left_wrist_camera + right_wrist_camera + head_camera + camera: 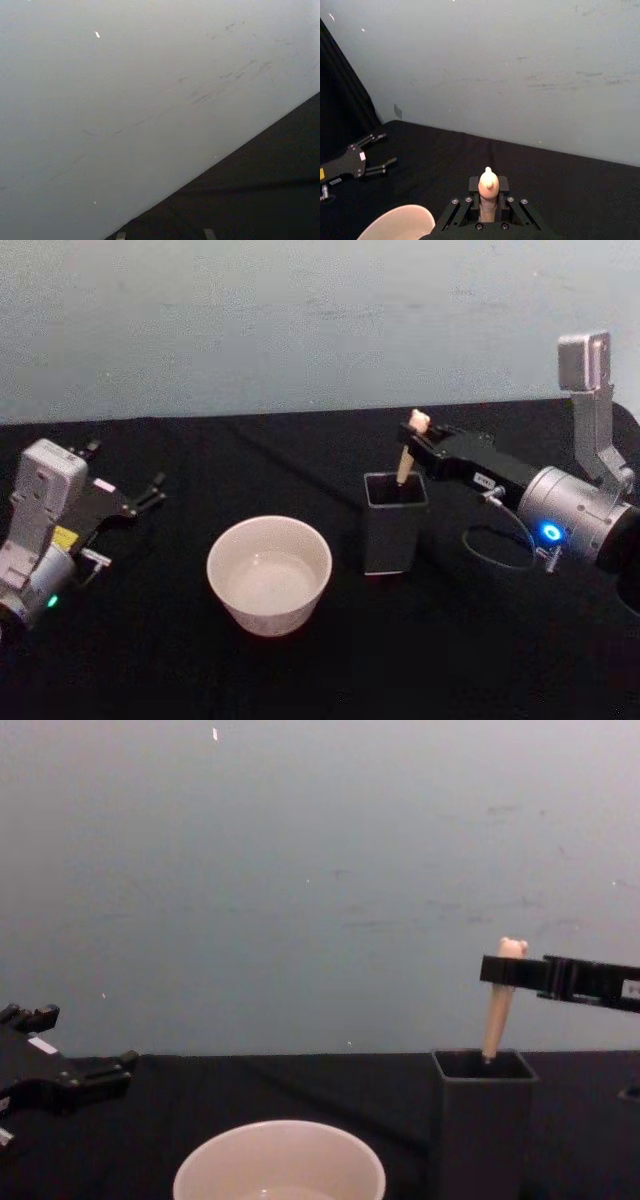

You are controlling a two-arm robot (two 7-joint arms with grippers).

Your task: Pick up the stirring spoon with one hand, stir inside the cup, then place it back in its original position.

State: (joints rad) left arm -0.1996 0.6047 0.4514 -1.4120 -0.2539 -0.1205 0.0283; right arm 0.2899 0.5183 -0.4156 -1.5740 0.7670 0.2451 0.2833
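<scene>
Your right gripper is clamped on the stirring spoon, whose beige bear-topped handle stands tilted in the dark grey holder box. Left of the box sits the cream-white cup; beyond it, your left gripper rests with fingers spread

A dark grey holder box stands on the black table.

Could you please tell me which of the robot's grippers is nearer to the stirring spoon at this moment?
The right. The right gripper is at the stirring spoon, its fingers either side of the handle above the holder. The left gripper sits open, far across the table beyond the cup.
</scene>
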